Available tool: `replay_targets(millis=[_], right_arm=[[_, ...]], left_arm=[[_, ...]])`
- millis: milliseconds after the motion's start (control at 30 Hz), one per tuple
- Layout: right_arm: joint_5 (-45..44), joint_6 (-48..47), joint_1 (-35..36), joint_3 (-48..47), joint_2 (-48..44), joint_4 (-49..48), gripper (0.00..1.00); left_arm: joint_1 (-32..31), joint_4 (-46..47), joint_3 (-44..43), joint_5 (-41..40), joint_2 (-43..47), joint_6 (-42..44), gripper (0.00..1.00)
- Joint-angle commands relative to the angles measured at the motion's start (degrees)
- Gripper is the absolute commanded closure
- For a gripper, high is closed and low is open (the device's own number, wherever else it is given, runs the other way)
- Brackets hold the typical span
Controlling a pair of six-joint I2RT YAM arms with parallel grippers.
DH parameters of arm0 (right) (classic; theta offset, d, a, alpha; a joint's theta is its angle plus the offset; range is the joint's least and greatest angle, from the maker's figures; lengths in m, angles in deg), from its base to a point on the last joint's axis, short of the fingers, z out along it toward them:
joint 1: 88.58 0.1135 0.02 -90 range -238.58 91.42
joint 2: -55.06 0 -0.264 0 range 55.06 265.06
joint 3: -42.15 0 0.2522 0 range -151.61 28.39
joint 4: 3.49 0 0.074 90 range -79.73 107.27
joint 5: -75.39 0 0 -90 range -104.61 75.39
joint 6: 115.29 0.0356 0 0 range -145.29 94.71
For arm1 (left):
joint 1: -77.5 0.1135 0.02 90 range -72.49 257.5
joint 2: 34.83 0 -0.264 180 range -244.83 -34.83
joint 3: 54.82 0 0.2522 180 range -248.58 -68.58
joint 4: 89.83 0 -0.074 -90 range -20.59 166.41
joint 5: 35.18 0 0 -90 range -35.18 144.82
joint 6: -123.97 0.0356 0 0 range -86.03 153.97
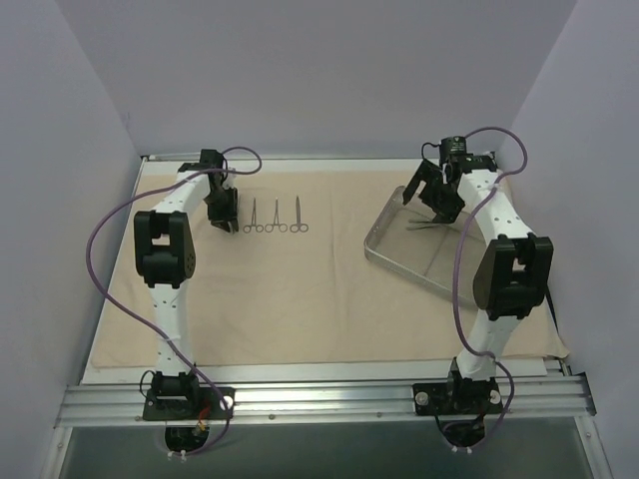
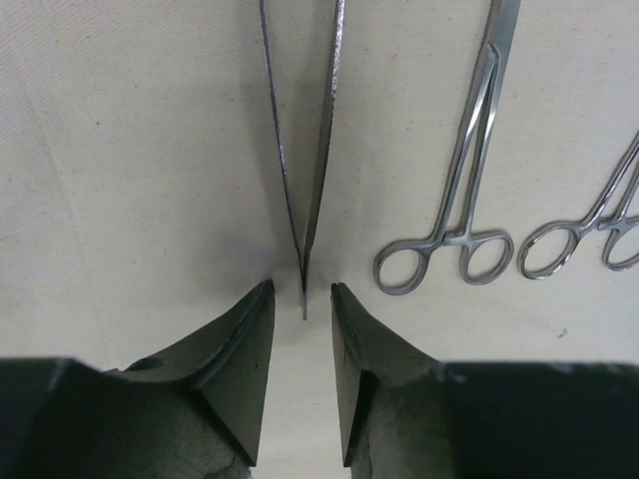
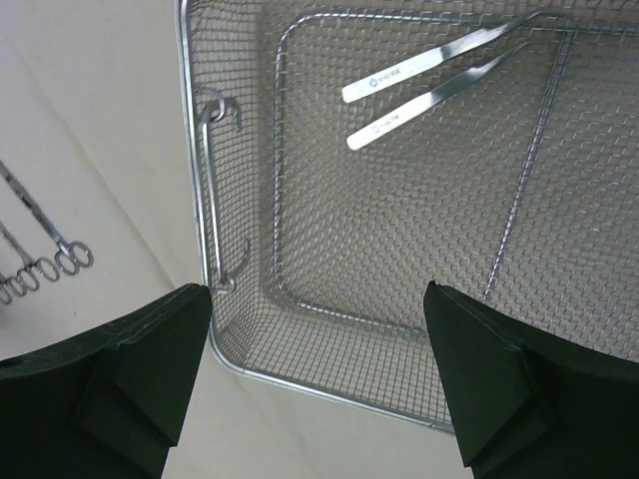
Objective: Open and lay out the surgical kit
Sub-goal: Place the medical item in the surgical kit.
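Our right hand (image 3: 318,294) and left hand (image 2: 301,289) are released; left straddles tweezers (image 2: 321,150), and a crooked retreat could nudge them toward forceps (image 2: 448,238) at three o'clock.

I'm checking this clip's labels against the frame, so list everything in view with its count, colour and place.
Cloth wrap: one, beige, spread flat over the table.
Wire-mesh tray: one, silver, on the cloth, right side.
Ring-handled instruments: three, silver, side by side on the cloth, far left.
Tweezers: two, silver; one on the cloth, one in the tray.
Rail: one, silver, near edge.
Cables: two, purple, along the arms.
Arms: two, white and black.
Left gripper: black, open, fingertips either side of the tweezers' joined end.
Right gripper: black, wide open over the tray.
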Motion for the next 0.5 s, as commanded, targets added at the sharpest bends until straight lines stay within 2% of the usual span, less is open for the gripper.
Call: replay_targets(millis=[0, 33, 67, 200, 267, 333, 467], right_arm=[[-5.9, 4.3, -0.9, 0.4, 3.3, -1.2, 0.12], [-7.6, 5.9, -1.0, 0.5, 4.8, -1.9, 0.18], [-8.4, 6.6, -0.9, 0.5, 5.7, -3.1, 0.19], [-14.5, 9.5, -0.9, -1.8, 10.6, -3.2, 0.24], [-18.2, 11.6, -1.0, -2.9, 12.5, -3.0, 0.32], [-19.9, 12.5, -1.0, -3.7, 13.7, -3.1, 0.44], [-22.6, 12.7, -1.0, -5.2, 15.9, -2.5, 0.44]], left_arm=[[0.4, -3.0, -2.8, 0.6, 5.1, -1.4, 0.62], [0.4, -2.1, -2.5, 1.0, 7.8, -2.2, 0.6], [0.4, -1.5, -2.2, 1.7, 9.3, -2.8, 0.57], [-0.9, 0.7, 0.3, 3.9, 17.0, -5.6, 0.54], [-1.4, 1.4, 1.4, 5.9, 19.0, -6.3, 0.54], [-2.3, 2.2, 2.9, 7.4, 21.1, -7.0, 0.54], [-2.8, 1.7, 4.0, 9.5, 23.3, -6.8, 0.54]])
